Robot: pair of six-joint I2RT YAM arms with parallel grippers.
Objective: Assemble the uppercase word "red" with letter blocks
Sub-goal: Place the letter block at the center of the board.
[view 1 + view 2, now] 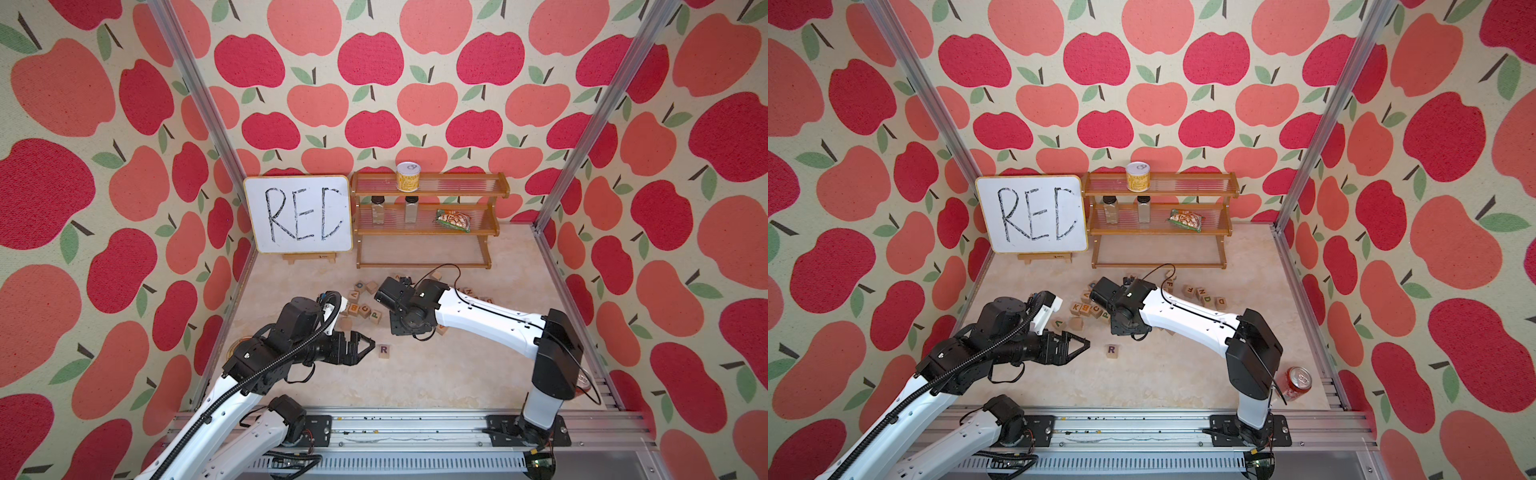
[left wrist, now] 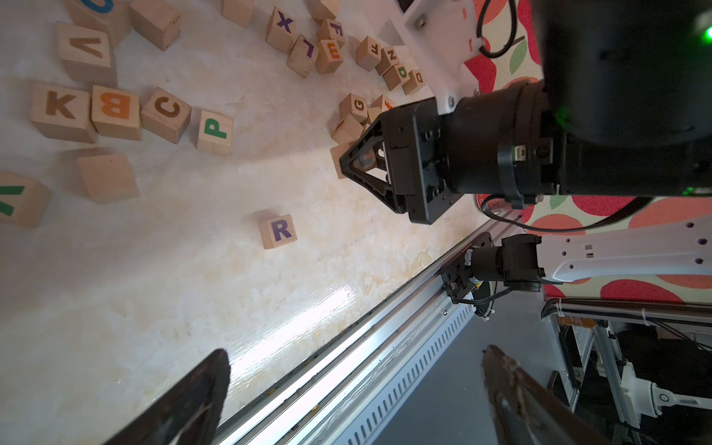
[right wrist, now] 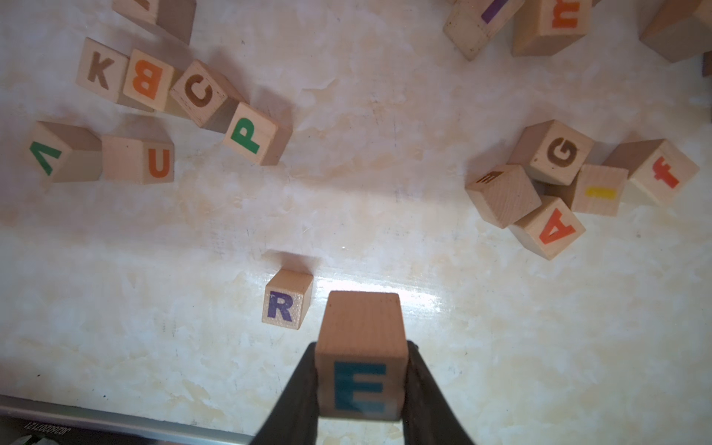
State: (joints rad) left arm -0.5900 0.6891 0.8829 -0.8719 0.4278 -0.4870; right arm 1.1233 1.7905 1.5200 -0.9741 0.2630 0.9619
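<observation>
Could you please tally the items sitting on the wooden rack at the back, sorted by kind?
Yellow-labelled can: 1
Clear jars with dark lids: 2
Snack packet: 1
Total on the rack: 4

Behind the jaws, both arms pair glossy white shells, dotted with small screw holes, with matte black joint housings. A ribbed black conduit (image 1: 321, 322) runs along the left arm (image 1: 208, 419); a thin black cable (image 1: 446, 265) loops over the right arm (image 1: 486, 320). The black fingers (image 2: 370, 187) are hollow triangular frames, and a green glow (image 2: 708, 34) farther back may be an indicator light.
</observation>
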